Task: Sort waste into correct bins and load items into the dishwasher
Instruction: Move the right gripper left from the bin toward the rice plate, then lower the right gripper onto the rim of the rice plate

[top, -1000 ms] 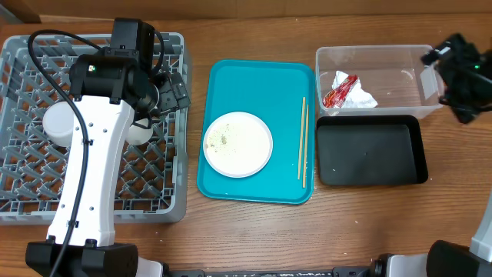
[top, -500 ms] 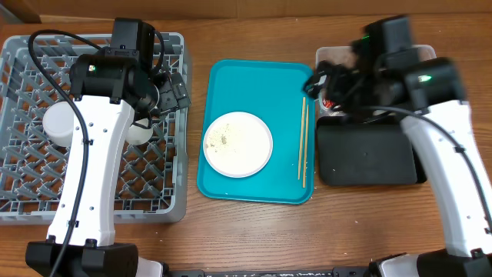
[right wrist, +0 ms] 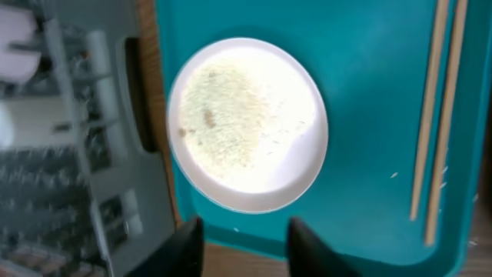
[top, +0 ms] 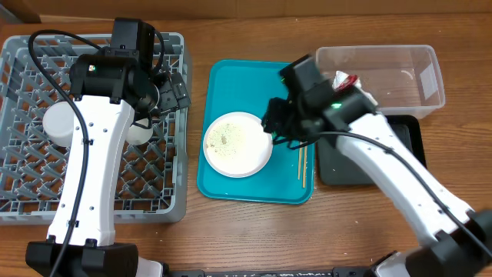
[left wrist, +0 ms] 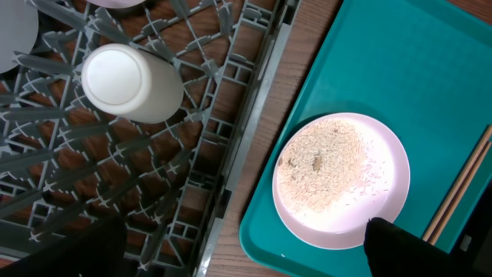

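You're at a lab bench (top: 254, 238) staged as a kitchen clean-up corner. White robot arms (top: 92, 169) reach over bare wood carrying a grey dish rack (top: 31, 185), a teal serving tray (top: 246, 81) and a clear tub (top: 430, 85).

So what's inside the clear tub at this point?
Inside the clear tub, a bit of red wrapper and white tissue shows near its left end. The right arm covers the rest of both, so their full extent cannot be seen.
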Robot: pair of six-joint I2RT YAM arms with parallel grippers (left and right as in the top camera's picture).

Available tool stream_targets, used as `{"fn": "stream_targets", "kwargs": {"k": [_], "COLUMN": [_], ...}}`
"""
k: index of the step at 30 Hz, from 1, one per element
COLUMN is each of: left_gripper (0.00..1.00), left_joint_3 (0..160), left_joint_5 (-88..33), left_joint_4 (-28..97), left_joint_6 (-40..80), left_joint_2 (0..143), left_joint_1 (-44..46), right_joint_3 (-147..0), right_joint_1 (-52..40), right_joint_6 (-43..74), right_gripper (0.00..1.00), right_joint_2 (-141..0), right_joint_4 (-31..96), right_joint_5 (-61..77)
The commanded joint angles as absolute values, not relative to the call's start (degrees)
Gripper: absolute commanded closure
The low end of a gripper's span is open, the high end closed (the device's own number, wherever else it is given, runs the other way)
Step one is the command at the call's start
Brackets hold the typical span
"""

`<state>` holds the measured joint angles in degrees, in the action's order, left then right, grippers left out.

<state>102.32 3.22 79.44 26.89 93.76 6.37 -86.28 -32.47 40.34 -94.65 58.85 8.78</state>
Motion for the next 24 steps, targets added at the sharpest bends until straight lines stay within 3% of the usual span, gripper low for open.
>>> {"fn": "stream_targets", "kwargs": {"k": [1, 3, 9, 24], "left_gripper": [0.0, 0.0, 0.0, 0.0], "left_joint_3": [102.69, 102.69, 102.69, 102.69], "left_joint_5": [2.96, 2.96, 2.96, 2.96], "left_joint_4": [79.26, 79.26, 79.26, 79.26], "left_joint_6": [27.66, 27.66, 27.68, 27.66], "left_joint_2": [94.11, 94.11, 94.11, 94.11], "left_joint_1": [6.39, 6.39, 6.39, 6.39], "right_joint_3": [-83.42, -83.07, -82.83, -82.15], "right_joint_1": [-34.59, -35.42, -36.05, -35.03], "right_joint_6": [49.23, 51.11, 53.49, 55.77], "right_gripper": [0.84, 0.92, 0.96, 0.96], "right_joint_2": [-99.39, -101.75, -108.27, -117.05], "right_joint_4": [56.36, 54.57, 50.61, 48.21], "right_joint_5": [5.08, 4.93, 2.72, 1.54]}}
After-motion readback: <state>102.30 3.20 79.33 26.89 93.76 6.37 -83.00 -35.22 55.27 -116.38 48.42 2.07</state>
